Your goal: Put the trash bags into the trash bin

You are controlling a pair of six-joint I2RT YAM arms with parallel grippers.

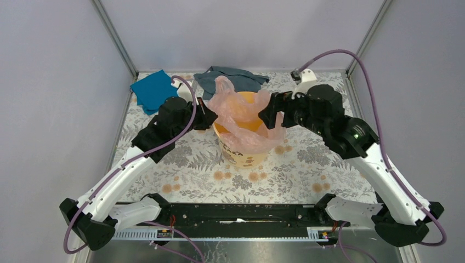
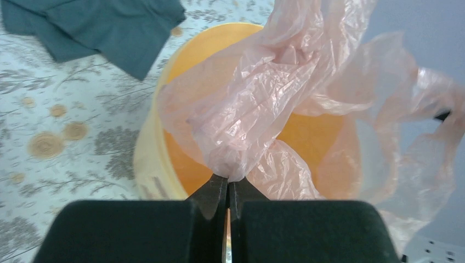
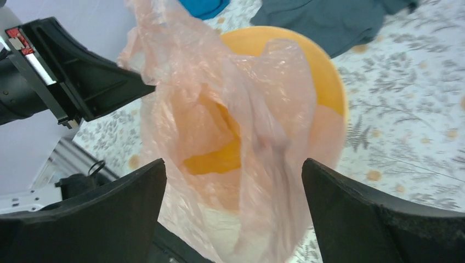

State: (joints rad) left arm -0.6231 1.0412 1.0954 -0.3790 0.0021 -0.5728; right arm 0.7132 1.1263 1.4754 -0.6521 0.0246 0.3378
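There's the left gripper (image 2: 228, 183) pinching the bag (image 2: 247, 98) over the bin (image 2: 147, 164) (right gripper (image 3: 233, 164) gaping wide), and one tug could topple it.

Trash bin (image 1: 244, 159): dark printed letters on near outer wall, just below draped trash bags (image 1: 237, 107) edge; reads roughly "CA…", too small for certainty.

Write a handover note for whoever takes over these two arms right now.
Left gripper: shut on the thin, wrinkled pale pink plastic bag, near the rim of the round yellow-orange plastic bucket.
Right gripper: open, fingers wide apart, bag film between them, unclamped.
Done: bag partly inside the bucket, partly draped over its near wall.
Left to do: push the raised film down inside, then release.
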